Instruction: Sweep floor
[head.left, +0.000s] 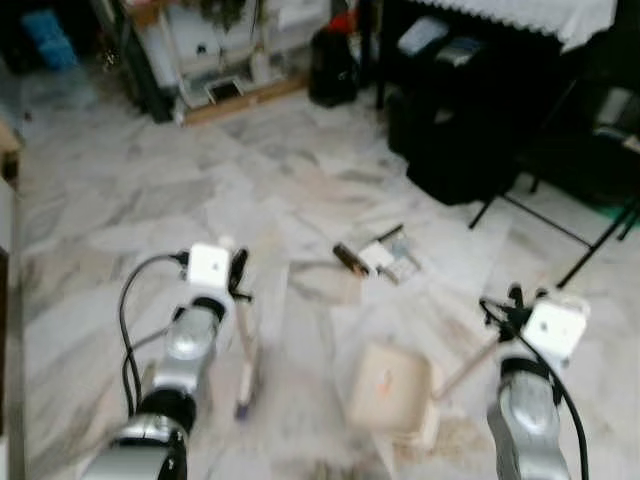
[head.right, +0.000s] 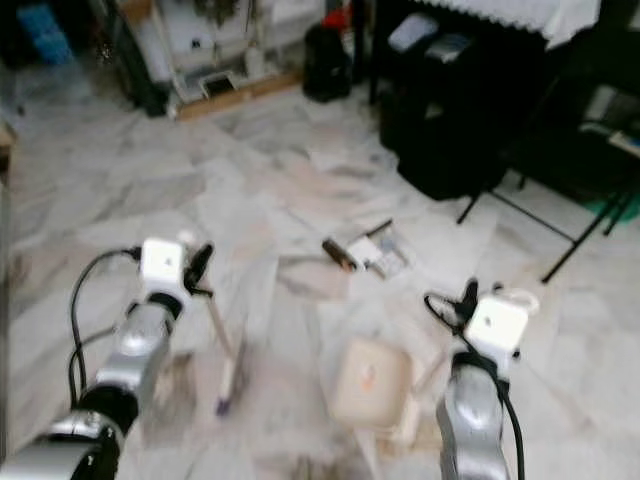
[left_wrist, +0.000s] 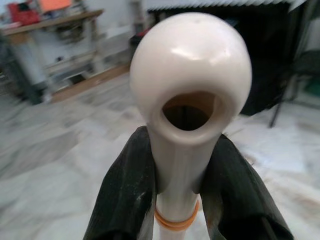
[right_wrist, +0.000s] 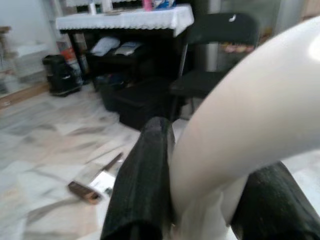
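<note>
- The left gripper (left_wrist: 182, 200) is clamped on the cream broom handle (left_wrist: 190, 95); the broom (head.left: 245, 365) slants down to the marble floor (head.left: 150, 200) at 7 o'clock.
- Litter (head.left: 375, 255), a dark stub with paper scraps, lies at centre, just past 12 o'clock of the dustpan (head.left: 390, 385); any print on it is too blurred to read.
- The right gripper (right_wrist: 200, 200) is closed around the dustpan's cream handle (right_wrist: 250, 115) at 5 o'clock.
- A black bin (head.left: 455, 140) and folding chair legs (head.left: 560, 235) stand at 2 o'clock, under a cloth-covered table (head.left: 530, 15).
</note>
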